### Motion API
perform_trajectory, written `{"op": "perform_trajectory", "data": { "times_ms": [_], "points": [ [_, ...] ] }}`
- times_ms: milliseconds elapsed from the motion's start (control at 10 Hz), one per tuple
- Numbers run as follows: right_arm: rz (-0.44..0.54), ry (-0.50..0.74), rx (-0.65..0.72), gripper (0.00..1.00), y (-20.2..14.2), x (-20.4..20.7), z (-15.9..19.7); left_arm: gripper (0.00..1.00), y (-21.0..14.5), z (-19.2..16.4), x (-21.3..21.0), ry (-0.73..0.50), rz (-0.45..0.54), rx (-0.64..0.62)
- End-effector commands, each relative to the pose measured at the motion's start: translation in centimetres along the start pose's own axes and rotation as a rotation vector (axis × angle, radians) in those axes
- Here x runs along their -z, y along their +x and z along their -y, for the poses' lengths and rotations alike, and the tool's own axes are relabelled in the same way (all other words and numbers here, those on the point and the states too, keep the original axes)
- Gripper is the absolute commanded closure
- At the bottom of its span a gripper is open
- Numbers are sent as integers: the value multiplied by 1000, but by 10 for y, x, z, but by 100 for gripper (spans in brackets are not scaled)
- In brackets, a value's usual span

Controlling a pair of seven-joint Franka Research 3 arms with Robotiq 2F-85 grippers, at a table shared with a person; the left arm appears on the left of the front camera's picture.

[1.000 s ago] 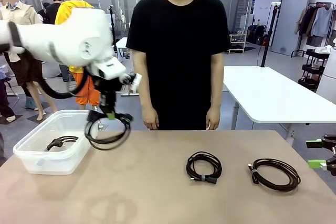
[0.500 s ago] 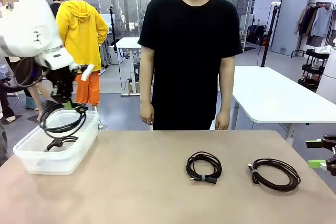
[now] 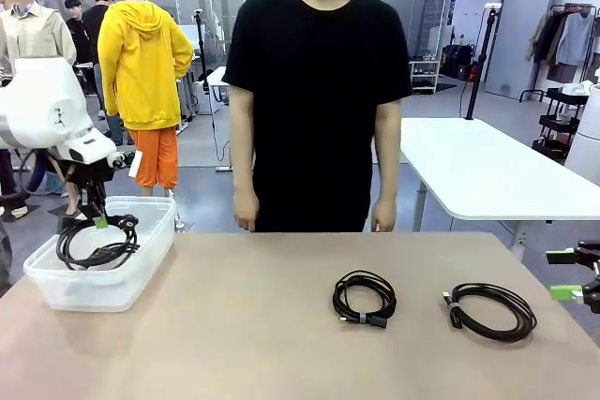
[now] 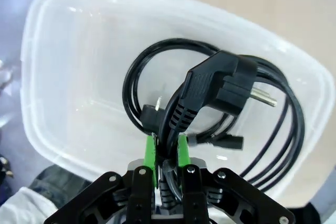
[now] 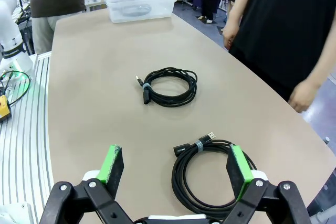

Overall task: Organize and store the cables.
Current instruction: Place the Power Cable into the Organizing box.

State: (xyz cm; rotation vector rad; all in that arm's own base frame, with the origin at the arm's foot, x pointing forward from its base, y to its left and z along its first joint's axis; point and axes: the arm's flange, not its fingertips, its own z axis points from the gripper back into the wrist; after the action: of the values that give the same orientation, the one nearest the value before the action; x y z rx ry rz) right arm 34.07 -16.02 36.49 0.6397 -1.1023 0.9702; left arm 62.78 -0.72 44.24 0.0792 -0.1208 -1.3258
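**Left arm over the bin with a cable, two coils out on the table**

I'm watching the left gripper [image 3: 97,221] on the far left of the table [image 3: 262,353], right over the clear plastic bin [image 3: 141,274]. Its green pads are pinched narrow on the black cord of a coiled cable [image 3: 94,248]. In the left wrist view, the left gripper [image 4: 166,148] has the strands squeezed between its fingers and the cable's big angled mains plug [image 4: 220,85] sticks up just ahead of them. The loops hang down inside the walls of the bin [image 4: 63,9]. I cannot tell if they touch the bottom. Smaller black plugs show under the loops, and I cannot say which cord they belong to.

Over on the right edge, the right gripper [image 3: 563,274] hangs with its jaws spread wide and nothing between them. From the right wrist camera, the right gripper [image 5: 175,166] looks down at the nearest coil [image 5: 212,174], which lies flat on the table with a small tie near its plugs. That same nearest coil [image 3: 492,310] sits towards the right end, and the middle coil [image 3: 364,299] lies flat just left of it, apart from it; the wrist view shows the middle coil [image 5: 169,86] farther along the table.

The person [image 3: 319,91] stands at the far side, arms down, hands off the table
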Motion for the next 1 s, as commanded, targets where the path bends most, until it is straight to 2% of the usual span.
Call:
{"op": "perform_trajectory", "data": {
  "times_ms": [0,100,200,400,500,600,700,900],
  "points": [
    [-9,-12,-8,0,1,0,1,82,8,-20,18,23,48,-90],
    [-9,-12,-8,0,1,0,1,82,8,-20,28,0,37,-108],
    [-9,-12,-8,0,1,0,1,82,13,-25,46,-21,-18,-119],
    [-9,-12,-8,0,1,0,1,82,15,-26,56,-37,-17,-133],
    [-9,-12,-8,0,1,0,1,62,15,-24,54,-37,-25,-133],
    [-9,-12,-8,0,1,0,1,50,15,-23,51,-33,-29,-136],
    [-9,-12,-8,0,1,0,1,22,16,-24,50,-29,-33,-128],
    [-9,-12,-8,0,1,0,1,0,17,-22,46,-22,-29,-125]
  ]
}}
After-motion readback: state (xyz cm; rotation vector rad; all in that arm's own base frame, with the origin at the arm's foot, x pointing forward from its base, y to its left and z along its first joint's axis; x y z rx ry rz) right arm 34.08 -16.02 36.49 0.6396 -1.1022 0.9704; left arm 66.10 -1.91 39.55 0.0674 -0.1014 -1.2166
